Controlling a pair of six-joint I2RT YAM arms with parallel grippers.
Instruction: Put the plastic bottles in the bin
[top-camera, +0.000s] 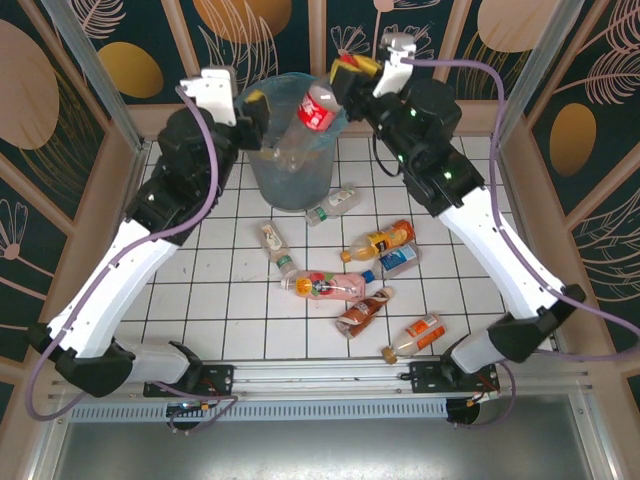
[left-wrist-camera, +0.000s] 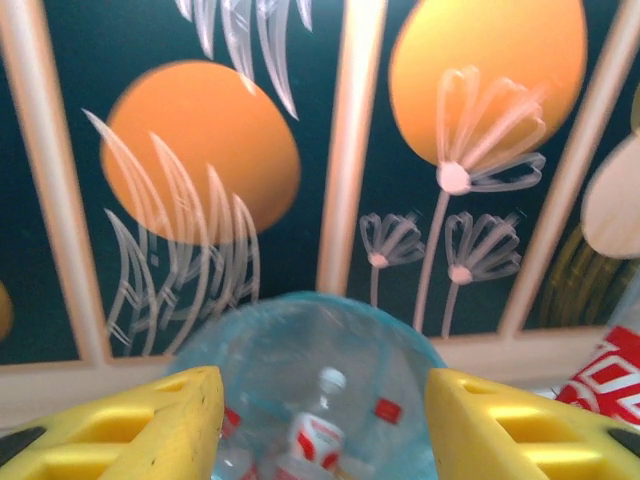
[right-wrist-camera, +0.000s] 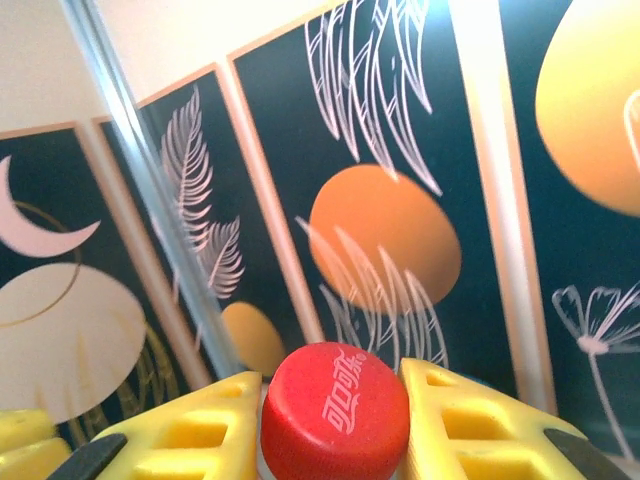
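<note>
The right tool (right-wrist-camera: 335, 398) is gripping a red-labelled bottle (top-camera: 317, 107) at its cap, holding it over the bin (top-camera: 290, 182). The left tool (left-wrist-camera: 325, 400) is hovering open at the bin's rim. Other bottles (top-camera: 325, 286) are lying on the worktop (top-camera: 200, 300).

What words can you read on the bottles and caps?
"可口可乐": white script on the red cap.
The red label: white marks, blurred and cut off, unreadable.
Labels of the bottles on the table: too small to read.
Labels inside the bin: blurred, unreadable.
</note>
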